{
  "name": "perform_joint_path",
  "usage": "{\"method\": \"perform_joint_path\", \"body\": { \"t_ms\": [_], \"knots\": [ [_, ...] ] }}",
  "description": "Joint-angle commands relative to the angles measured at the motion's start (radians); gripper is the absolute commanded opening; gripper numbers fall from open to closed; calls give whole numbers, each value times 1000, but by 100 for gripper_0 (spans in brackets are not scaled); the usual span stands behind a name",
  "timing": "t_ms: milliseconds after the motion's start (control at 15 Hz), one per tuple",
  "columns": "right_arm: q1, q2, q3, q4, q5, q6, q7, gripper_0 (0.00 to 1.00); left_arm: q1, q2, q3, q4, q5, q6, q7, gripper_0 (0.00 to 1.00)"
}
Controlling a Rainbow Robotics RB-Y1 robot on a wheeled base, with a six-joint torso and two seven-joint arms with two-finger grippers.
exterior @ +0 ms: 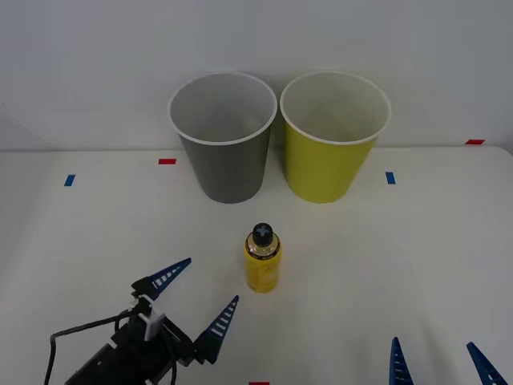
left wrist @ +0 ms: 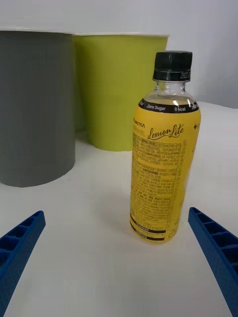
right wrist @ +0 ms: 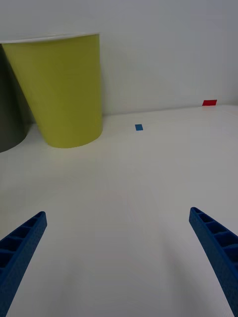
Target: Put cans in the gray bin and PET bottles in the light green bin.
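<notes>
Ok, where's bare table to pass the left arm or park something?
Bare table lies left of the gray bin, right of the green bin, and between the bottle and the open right gripper. Crowded: the bins stand nearly touching, and the open left gripper sits just left of the upright bottle.

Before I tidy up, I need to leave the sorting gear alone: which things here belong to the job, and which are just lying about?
Job:
- yellow bottle, upright
- gray bin
- light green bin
- left tool, open, near the bottle
- right tool, open

Lying about:
- red tape marks
- blue tape marks
</notes>
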Motion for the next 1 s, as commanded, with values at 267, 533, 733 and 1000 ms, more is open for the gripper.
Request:
{"method": "perform_joint_path", "body": {
  "t_ms": [267,533,733,1000],
  "knots": [
    [0,0,0,0,0,0,0,100,-93,-14,-54,5,10,67,-4,100],
    [0,0,0,0,0,0,0,100,-130,-46,-57,8,10,109,-6,100],
    [0,0,0,0,0,0,0,100,-144,-78,-63,8,10,129,-10,100],
    [0,0,0,0,0,0,0,100,-182,-113,-71,6,10,185,-15,100]
  ]
}}
